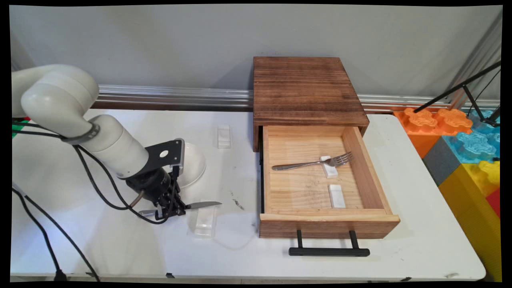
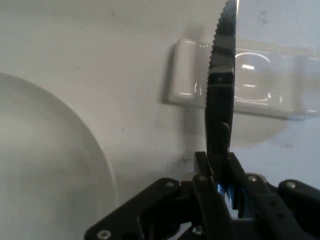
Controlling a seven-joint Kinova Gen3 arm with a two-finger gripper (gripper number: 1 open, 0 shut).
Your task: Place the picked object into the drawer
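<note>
- white table [image 1: 120,248], grey wall behind; wooden drawer box at far edge, drawer [image 1: 384,176] pulled open toward near edge, fork [image 1: 312,163] lying on a white rest inside
- my gripper [image 1: 171,209] clamped on the knife [image 2: 220,75] near its handle end; blade level, sticking out over the white knife rest [image 2: 295,85] toward the drawer; white bowl [image 1: 194,166] just behind my hand

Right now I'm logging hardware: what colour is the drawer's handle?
Black: the handle on the open drawer is a black bar, clearest in the main view.

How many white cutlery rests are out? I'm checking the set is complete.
4: one near the back of the table, one under the knife blade, two in the open drawer. Others may be hidden.
</note>
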